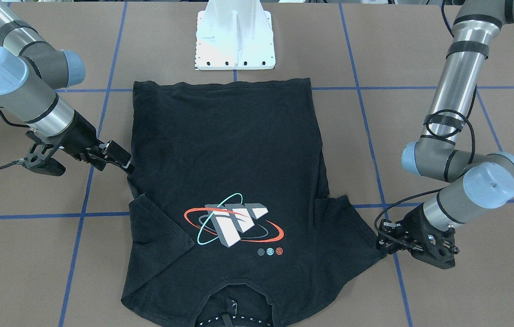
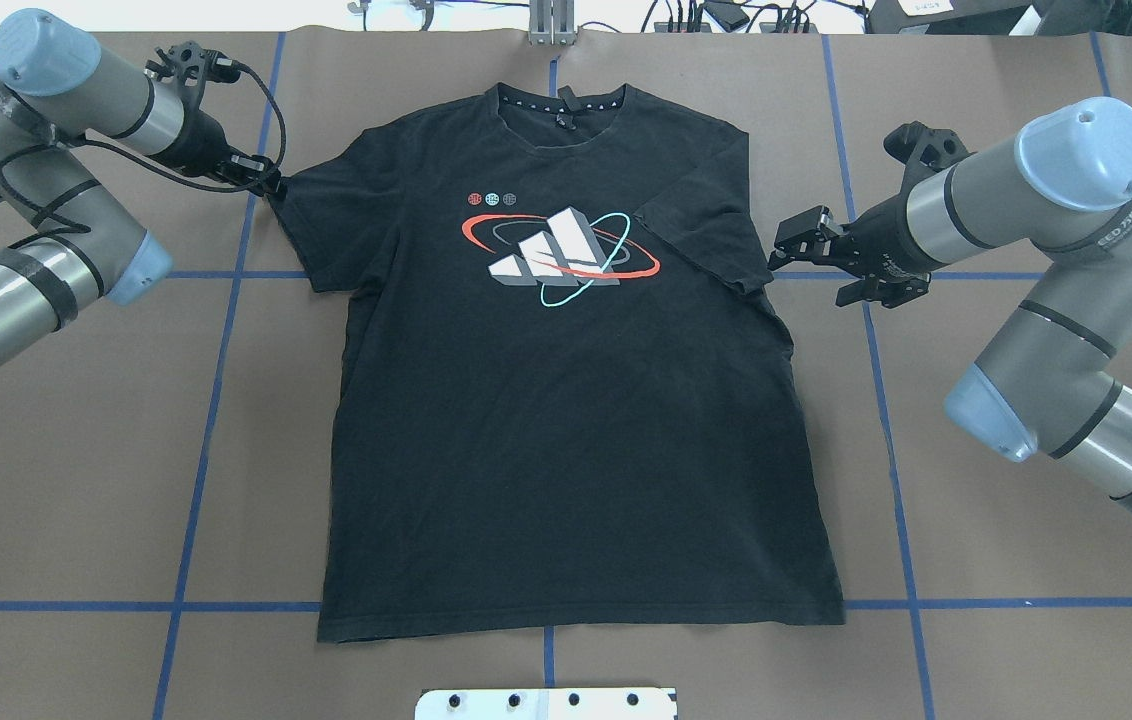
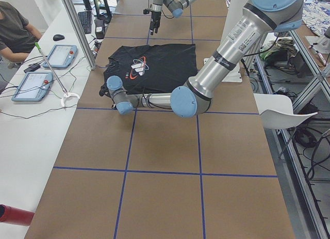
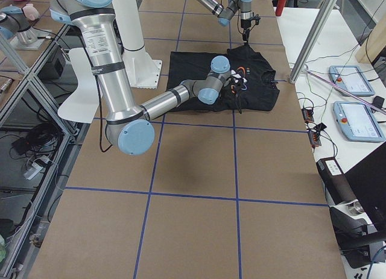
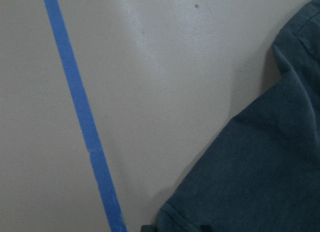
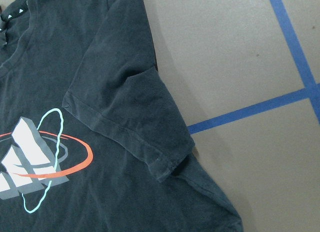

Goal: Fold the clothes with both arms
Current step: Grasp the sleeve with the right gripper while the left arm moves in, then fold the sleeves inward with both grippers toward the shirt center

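Overhead: the black T-shirt lies flat, logo up, on the table, with the right sleeve turned in over the chest. The left gripper touches the tip of the left sleeve. The right gripper hovers just beside the shirt, jaws apart and empty.

Front-facing: the same layout, mirrored.

Left wrist: the sleeve hem sits at the frame's bottom edge (whether these jaws have closed on it cannot be told).

Right wrist: the folded sleeve lies smooth.

The fold probably needs a firm bite on the hem, a low lift and an inward sweep to match.
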Controlling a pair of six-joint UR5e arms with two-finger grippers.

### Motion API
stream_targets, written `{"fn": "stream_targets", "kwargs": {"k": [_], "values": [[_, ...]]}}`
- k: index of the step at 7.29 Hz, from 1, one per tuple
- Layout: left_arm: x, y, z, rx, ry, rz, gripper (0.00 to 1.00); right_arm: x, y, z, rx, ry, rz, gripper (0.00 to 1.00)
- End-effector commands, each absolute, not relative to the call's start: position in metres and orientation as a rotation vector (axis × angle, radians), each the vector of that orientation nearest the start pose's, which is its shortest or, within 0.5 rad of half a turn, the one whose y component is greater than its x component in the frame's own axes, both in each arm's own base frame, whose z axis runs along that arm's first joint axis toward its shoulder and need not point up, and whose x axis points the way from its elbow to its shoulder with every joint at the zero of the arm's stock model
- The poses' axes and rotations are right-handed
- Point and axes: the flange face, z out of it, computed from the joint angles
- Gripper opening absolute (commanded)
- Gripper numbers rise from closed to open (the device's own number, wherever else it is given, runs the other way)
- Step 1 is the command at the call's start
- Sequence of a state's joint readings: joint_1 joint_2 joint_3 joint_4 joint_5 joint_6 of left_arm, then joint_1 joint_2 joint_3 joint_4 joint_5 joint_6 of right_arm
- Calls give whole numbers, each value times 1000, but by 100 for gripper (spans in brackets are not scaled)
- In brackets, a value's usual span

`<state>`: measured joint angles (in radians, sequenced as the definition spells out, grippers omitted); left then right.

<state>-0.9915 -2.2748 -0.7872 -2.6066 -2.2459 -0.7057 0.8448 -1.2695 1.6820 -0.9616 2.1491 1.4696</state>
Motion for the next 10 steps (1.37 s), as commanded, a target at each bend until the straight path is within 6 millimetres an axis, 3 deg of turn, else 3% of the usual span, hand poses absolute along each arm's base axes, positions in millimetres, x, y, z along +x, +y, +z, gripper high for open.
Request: {"fn": "stream_targets", "kwargs": {"k": [1, 2, 3, 6, 7, 8, 9, 10], "values": [[371, -698, 480, 357, 1050, 196, 0, -345, -508, 369, -16, -1127, 369, 100], [369, -698, 467, 352, 1072, 167, 0, -343, -508, 368, -12, -1129, 370, 100], [367, -697, 441, 362, 1106, 139, 0, -340, -508, 365, -10, -1134, 370, 100], [361, -668, 335, 278, 1277, 37, 0, -340, -508, 369, -14, -1128, 373, 100], [381, -659, 315, 228, 1306, -7, 0, -339, -507, 370, -14, -1128, 374, 100], [414, -650, 278, 192, 1340, -45, 0, -339, -508, 372, -17, -1124, 376, 100], [437, -643, 267, 199, 1340, -54, 0, -339, -508, 372, -17, -1124, 376, 100], [451, -645, 272, 217, 1316, -71, 0, -339, -508, 375, -19, -1119, 379, 100]]}}
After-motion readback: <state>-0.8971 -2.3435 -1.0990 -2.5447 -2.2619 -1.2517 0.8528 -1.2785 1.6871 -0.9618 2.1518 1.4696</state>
